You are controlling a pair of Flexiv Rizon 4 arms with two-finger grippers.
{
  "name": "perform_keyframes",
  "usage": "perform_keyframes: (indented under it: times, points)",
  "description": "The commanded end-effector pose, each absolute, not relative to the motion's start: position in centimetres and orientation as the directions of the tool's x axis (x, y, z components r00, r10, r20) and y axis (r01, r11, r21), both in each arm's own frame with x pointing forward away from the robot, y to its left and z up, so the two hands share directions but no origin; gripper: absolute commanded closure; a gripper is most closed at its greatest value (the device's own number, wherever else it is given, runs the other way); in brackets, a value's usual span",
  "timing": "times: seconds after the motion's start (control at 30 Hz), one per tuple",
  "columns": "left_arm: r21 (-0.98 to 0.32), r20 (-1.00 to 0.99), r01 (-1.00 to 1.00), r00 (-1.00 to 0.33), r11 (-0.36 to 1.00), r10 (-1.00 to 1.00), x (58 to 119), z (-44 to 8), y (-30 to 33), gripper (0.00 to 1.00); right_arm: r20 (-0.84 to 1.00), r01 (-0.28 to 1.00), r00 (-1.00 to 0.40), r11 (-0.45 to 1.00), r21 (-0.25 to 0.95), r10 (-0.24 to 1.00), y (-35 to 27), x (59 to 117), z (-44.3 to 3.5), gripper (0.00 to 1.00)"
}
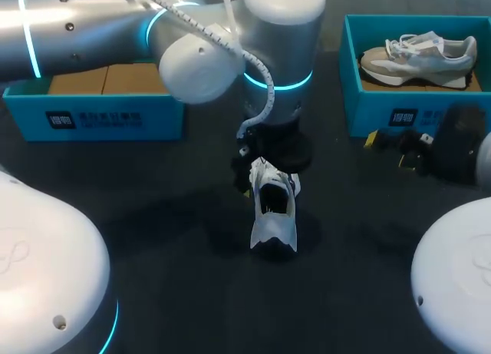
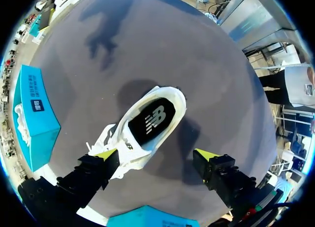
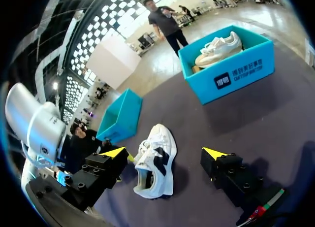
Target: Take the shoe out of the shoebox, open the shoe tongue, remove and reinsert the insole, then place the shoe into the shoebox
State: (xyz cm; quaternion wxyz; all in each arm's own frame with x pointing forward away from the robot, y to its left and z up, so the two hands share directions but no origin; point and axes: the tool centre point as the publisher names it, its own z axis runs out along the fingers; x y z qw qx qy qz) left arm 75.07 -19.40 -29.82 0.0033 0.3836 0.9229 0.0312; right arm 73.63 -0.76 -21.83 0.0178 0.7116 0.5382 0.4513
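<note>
— Hovering over the frame's centre, the left gripper (image 2: 156, 154) is spread wide, released, one fingertip at the white shoe's (image 1: 274, 208) edge.
— And that shoe stands on the dark surface (image 1: 176, 292), black insole (image 2: 150, 121) showing.
— And the right gripper (image 3: 165, 153)?
— Released too, fingers apart, at the frame's right beside the blue shoebox (image 1: 383, 112) holding a second shoe (image 1: 418, 54).

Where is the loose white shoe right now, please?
In the head view, the white shoe lies mid-table by the left hand, between the left shoebox and right shoebox.
</note>
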Motion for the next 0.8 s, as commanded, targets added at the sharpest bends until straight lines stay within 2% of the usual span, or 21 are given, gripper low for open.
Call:
perform_keyframes:
  times: [0.03,0.43,0.63,0.8]
  points:
    - [0.061,0.016,0.709,-0.705,0.703,0.709,75.0,-29.8,-19.3,0.0,0.655,0.951,0.01,-0.209,0.227,0.756,-2.0,74.9,-22.1,0.0]
    - [0.061,0.016,0.709,-0.705,0.703,0.709,75.0,-29.8,-19.3,0.0,0.57,0.92,0.186,-0.345,0.185,0.801,-4.3,78.0,-21.4,0.0]
    - [0.061,0.016,0.709,-0.705,0.703,0.709,75.0,-29.8,-19.3,0.0,0.579,0.911,0.307,-0.41,0.052,0.755,-5.8,78.5,-20.6,0.0]
    - [0.061,0.016,0.709,-0.705,0.703,0.709,75.0,-29.8,-19.3,0.0,0.604,0.935,0.297,-0.352,-0.028,0.74,-6.5,78.7,-20.3,0.0]
